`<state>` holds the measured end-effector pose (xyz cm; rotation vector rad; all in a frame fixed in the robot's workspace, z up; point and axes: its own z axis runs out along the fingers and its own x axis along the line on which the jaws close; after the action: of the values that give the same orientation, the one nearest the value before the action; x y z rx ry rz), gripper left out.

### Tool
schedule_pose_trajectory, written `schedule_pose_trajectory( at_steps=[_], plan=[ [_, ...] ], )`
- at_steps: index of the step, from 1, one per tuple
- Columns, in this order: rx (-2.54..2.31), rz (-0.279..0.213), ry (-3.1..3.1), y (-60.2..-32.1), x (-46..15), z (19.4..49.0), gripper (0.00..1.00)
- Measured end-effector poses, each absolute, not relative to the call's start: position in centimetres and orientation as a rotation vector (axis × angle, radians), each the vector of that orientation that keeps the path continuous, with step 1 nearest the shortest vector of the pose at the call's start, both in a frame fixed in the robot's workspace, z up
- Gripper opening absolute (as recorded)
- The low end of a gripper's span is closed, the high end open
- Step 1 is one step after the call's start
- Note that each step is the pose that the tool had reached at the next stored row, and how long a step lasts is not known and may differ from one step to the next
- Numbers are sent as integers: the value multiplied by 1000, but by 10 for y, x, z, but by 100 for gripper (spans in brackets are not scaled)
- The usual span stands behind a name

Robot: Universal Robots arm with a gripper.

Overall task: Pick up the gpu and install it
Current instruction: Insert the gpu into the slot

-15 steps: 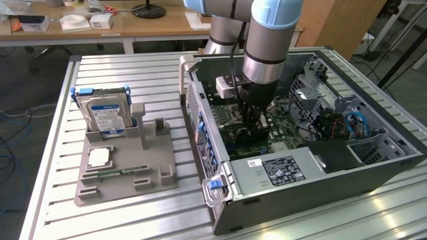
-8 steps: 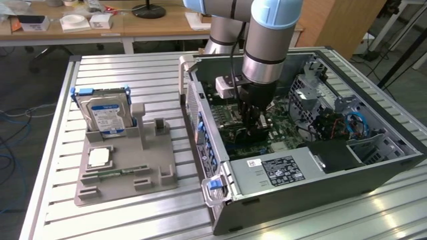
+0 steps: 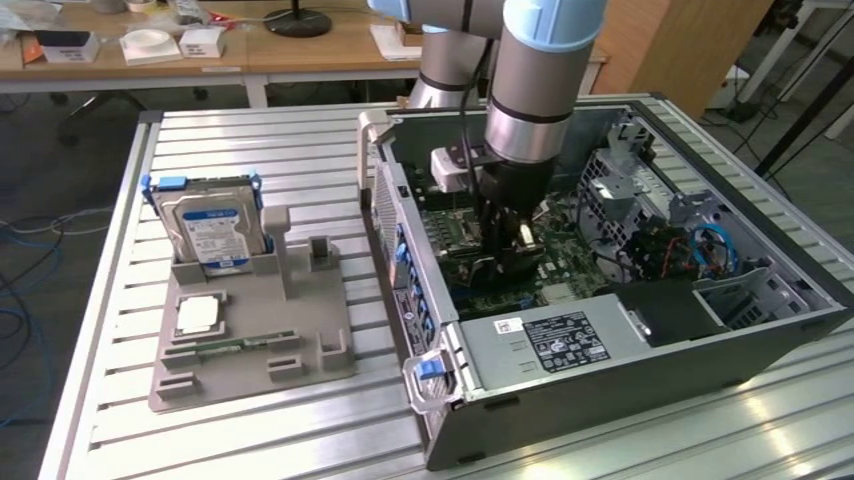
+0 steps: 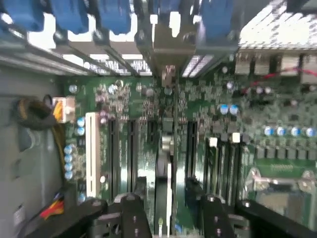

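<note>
Gripper (image 4: 168,210): reached down inside the case, over the motherboard; its fingers (image 4: 130,215) stood a little apart, one on each side of the gpu's top edge. Whether they still pinched the card or had let go, I could not tell.
Gpu (image 4: 165,163): stood on edge between the fingers, in line with a slot, its bracket end toward the case's rear wall at 12 o'clock in the wrist view.
Motherboard (image 4: 233,148): green, with parallel slots on either side of the card.
Case (image 3: 667,340): lay open on the table (image 3: 267,430); the gripper (image 3: 505,250) was near its middle.
Hard drive (image 3: 210,225): upright in the grey holder (image 3: 254,350), at about 9 o'clock from the case in the exterior view.
Risk: if the card was not fully seated, it could tip or sit crooked once the fingers drew off; a finger dragging along it could pull it back out.
</note>
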<state>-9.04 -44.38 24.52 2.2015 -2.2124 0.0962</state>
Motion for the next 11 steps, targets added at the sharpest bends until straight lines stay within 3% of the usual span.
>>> schedule_pose_trajectory(
  at_steps=[6,11],
  plan=[
    [2200,96,-2214,-444,-90,264,44],
    [2199,96,-2215,-444,-90,264,25]
  ],
)
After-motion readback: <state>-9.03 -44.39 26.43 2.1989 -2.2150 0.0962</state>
